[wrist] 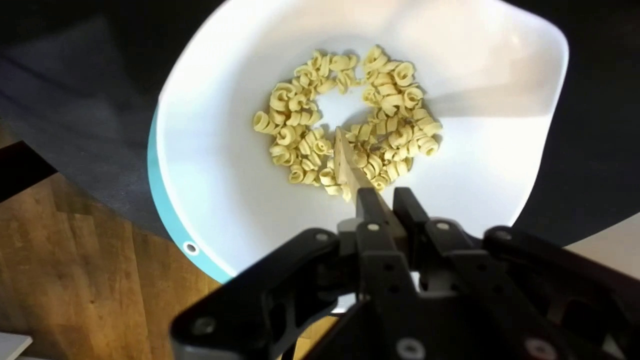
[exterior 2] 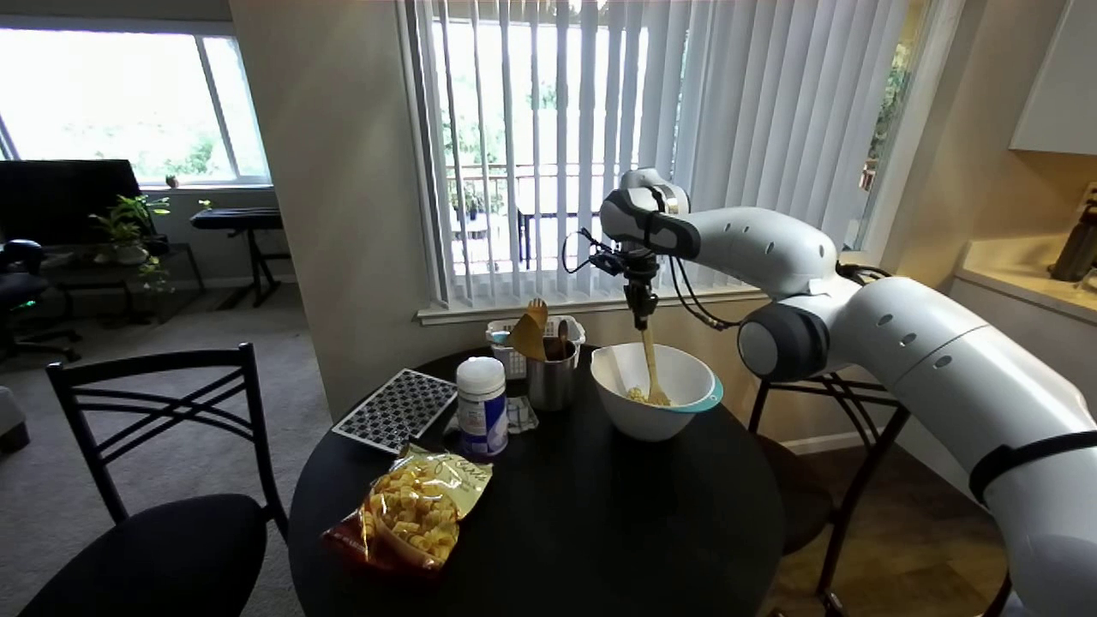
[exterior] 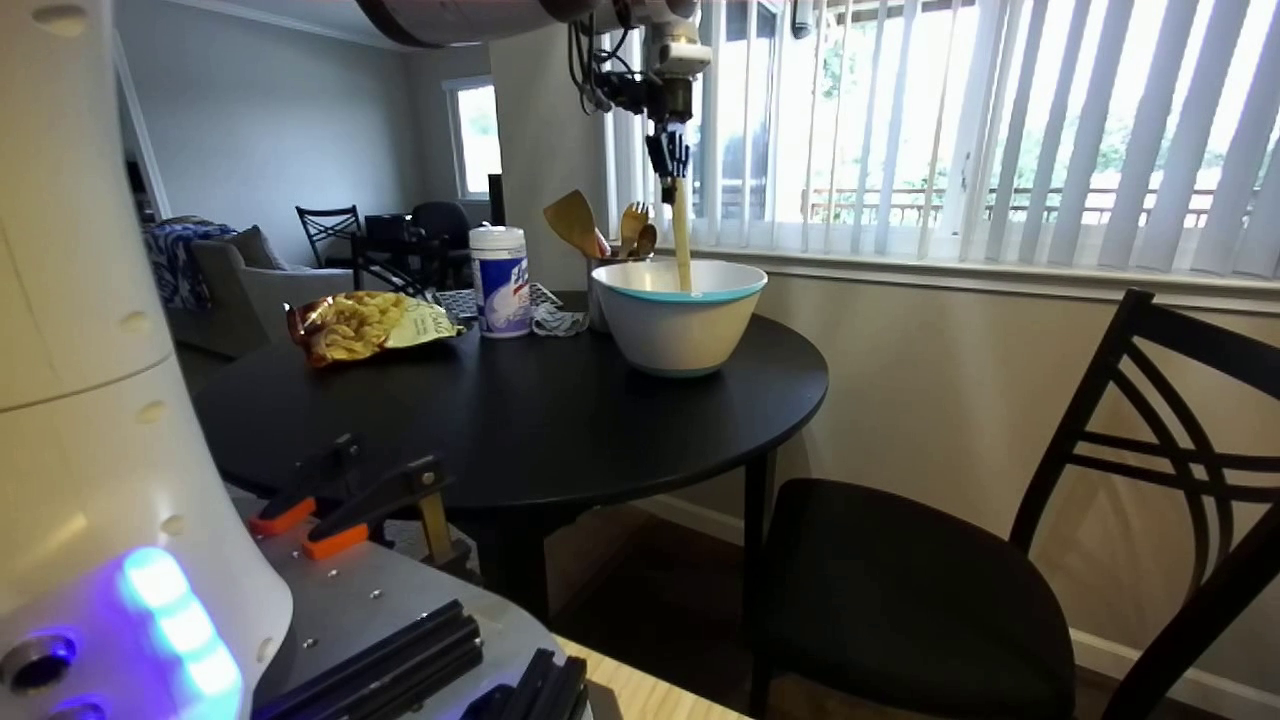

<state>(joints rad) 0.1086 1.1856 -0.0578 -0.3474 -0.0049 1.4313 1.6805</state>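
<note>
Left in an exterior view, here's the bag [exterior 2: 411, 506], laid flat on the table [exterior 2: 600, 523] where it probably can't topple. Then the tub [exterior 2: 482, 420], upright, and the pot [exterior 2: 551, 383], presumably there to corral those wooden tools [exterior 2: 525, 337], heads up. Now the bowl [exterior 2: 636, 423], its tall wall likely penning in the pasta [wrist: 392, 100]! In it stands the utensil [exterior 2: 649, 347], slightly tilted, tip down among the pieces. Up top the gripper [wrist: 387, 210] has its jaws clamped on the handle, apparently leaving length to reach down, while the arm [exterior 2: 763, 244] arches high, likely to clear the rim.
</note>
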